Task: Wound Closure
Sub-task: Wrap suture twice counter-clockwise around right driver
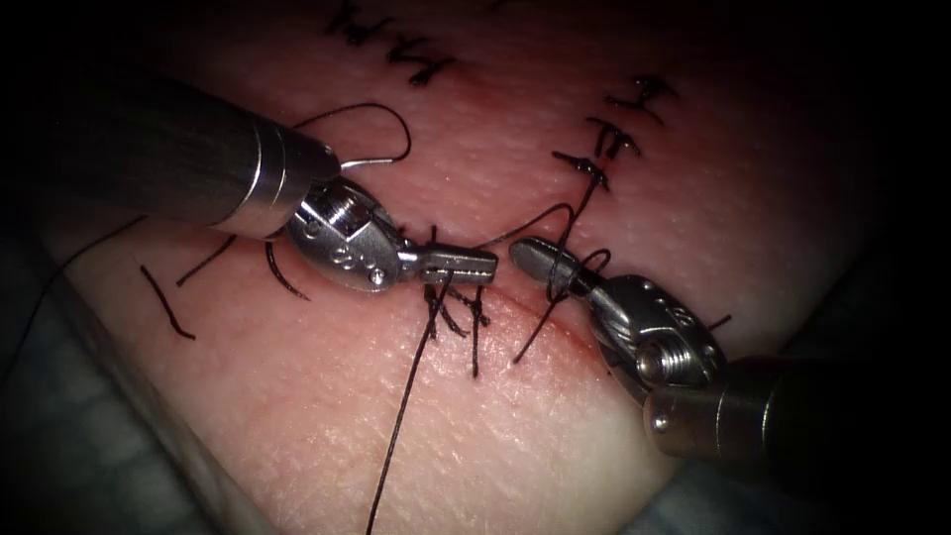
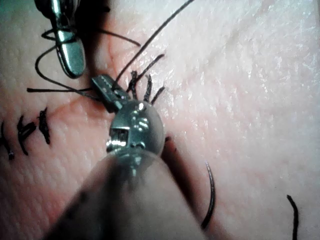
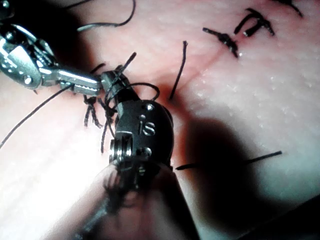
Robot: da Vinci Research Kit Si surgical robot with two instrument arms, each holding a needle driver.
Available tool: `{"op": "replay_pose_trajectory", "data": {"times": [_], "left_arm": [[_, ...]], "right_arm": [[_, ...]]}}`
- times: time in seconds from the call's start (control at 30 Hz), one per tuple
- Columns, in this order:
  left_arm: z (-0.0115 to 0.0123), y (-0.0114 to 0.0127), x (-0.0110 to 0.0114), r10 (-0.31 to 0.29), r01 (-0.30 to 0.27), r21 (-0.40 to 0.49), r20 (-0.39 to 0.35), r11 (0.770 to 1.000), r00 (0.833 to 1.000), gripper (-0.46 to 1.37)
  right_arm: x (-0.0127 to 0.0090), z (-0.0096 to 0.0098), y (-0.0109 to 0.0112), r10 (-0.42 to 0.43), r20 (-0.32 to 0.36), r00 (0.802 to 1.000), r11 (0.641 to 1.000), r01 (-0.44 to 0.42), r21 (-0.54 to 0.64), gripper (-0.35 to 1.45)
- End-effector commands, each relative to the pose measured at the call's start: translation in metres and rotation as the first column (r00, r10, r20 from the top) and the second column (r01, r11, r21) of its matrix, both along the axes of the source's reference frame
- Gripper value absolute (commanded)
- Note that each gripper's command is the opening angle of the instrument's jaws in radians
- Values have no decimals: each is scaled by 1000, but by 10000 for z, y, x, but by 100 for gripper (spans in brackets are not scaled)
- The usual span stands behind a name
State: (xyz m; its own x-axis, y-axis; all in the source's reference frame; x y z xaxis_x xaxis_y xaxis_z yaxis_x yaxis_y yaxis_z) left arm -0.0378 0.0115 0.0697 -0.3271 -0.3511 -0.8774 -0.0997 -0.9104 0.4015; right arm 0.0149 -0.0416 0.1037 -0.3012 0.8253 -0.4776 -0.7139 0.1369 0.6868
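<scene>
two tools (image 1: 466, 266) (image 1: 540, 260), both closed: left on thread (image 1: 401, 416), right seemingly thread-wrapped; one needle (image 2: 210, 197) loose

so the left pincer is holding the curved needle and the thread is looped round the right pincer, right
Not quite. The left pincer is shut on the thin black thread, not the needle. The dark curved steel needle lies free on the pale pink tissue beside the left shaft, as the left wrist view shows. The thread is indeed looped round the right pincer.
</scene>
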Motion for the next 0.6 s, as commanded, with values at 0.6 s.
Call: {"op": "replay_pose_trajectory", "data": {"times": [0.6], "left_arm": [[4, -2, -7, 41, -41, -9, 1, 999, 999, -35]], "right_arm": [[8, -15, 2, 1, -48, 999, 1000, -3, -27, -35]]}}
